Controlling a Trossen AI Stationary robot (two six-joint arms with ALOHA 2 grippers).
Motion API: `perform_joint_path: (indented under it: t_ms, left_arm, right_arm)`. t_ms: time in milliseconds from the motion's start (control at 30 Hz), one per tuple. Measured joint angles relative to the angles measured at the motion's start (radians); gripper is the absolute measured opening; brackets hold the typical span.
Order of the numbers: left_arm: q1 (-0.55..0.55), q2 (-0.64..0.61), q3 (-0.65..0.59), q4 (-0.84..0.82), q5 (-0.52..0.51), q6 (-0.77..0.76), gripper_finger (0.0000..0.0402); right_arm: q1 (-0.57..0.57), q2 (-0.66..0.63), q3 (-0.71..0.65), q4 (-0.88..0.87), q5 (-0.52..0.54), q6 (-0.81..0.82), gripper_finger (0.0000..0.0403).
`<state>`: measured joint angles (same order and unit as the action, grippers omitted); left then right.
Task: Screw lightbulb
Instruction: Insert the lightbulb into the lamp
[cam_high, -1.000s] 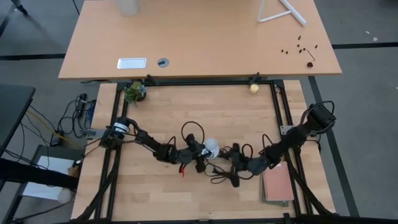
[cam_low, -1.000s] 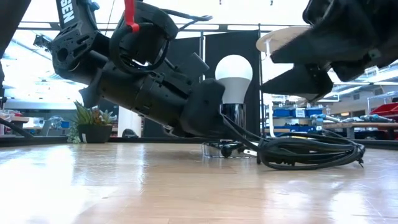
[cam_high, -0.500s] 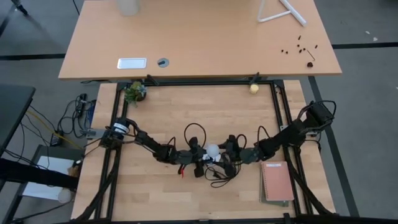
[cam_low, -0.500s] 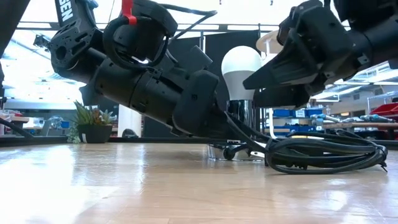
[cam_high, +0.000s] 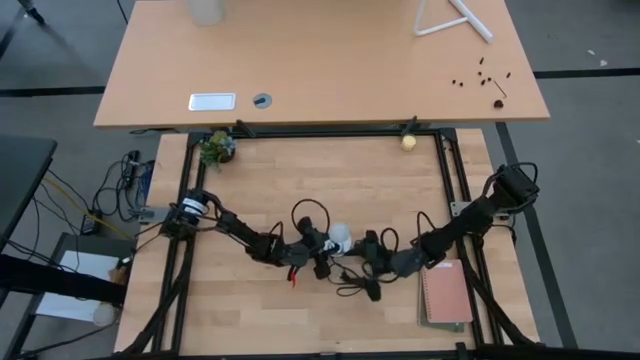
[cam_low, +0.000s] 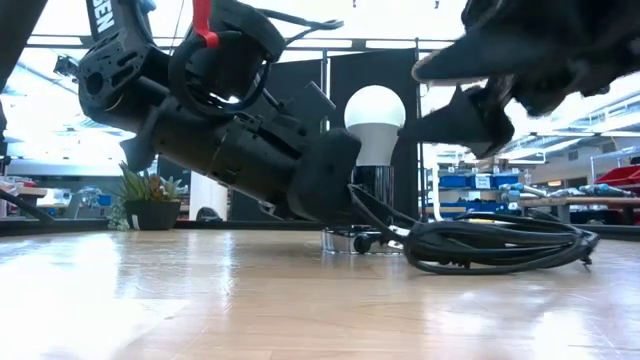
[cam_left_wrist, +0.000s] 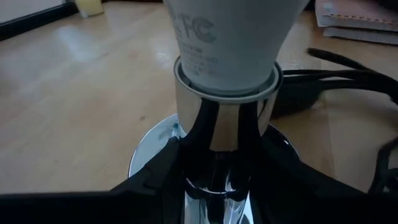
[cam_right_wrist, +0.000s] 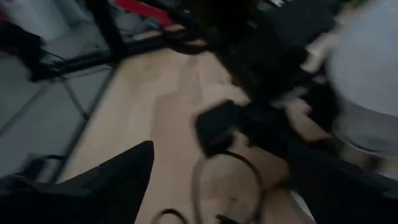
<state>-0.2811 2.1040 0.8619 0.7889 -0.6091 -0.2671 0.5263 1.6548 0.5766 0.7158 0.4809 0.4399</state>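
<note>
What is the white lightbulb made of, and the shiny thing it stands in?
The lightbulb looks like matte white plastic or frosted glass: it is milky, not see-through, with grey print near its neck. The socket looks like polished, chrome-like metal: it mirrors the dark gripper fingers and the wooden table like a mirror.

Dark jointed arms (cam_high: 245, 232), looped black cables, red clip (cam_low: 207, 22)

Even overhead light, strong backlight at desk level

The low view silhouettes both arms against bright windows; the desk (cam_low: 250, 300) shows soft glare, and the right wrist view is heavily motion-blurred.
</note>
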Motion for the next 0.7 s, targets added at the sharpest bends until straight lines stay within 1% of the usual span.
perform_joint_path:
  t_ms: [100,200,267,333,433,500,567,700]
  left_arm:
    - [0.000,0.000,0.000,-0.005,0.000,0.001,0.0175]
    - [0.000,0.000,0.000,-0.006,0.002,0.006,0.0175]
    - [-0.001,-0.001,0.000,-0.014,0.015,0.021,0.0175]
    - [-0.001,-0.001,0.000,-0.025,0.033,0.027,0.0175]
    - [-0.001,-0.002,0.000,-0.033,0.072,0.041,0.0175]
    - [-0.003,-0.002,0.000,-0.031,0.100,0.062,0.0175]
    - [-0.005,-0.001,0.001,-0.020,0.115,0.089,0.0175]
    - [-0.006,-0.001,0.000,0.003,0.160,0.140,0.0175]
  right_arm:
    - [0.003,-0.005,0.000,-0.029,0.009,0.012,0.0374]
    - [0.006,-0.038,0.000,-0.111,0.014,0.011,0.0374]
    - [0.003,-0.079,0.003,-0.190,0.047,0.011,0.0374]
    - [-0.006,-0.123,0.034,-0.342,0.065,0.018,0.0374]
    - [-0.033,-0.177,0.123,-0.661,0.063,0.056,0.0374]
    - [-0.063,-0.186,0.209,-0.865,0.039,0.062,0.0374]
    - [-0.099,-0.183,0.289,-1.038,-0.012,0.035,0.0374]
    - [-0.177,-0.168,0.410,-1.184,-0.168,-0.036,0.0374]
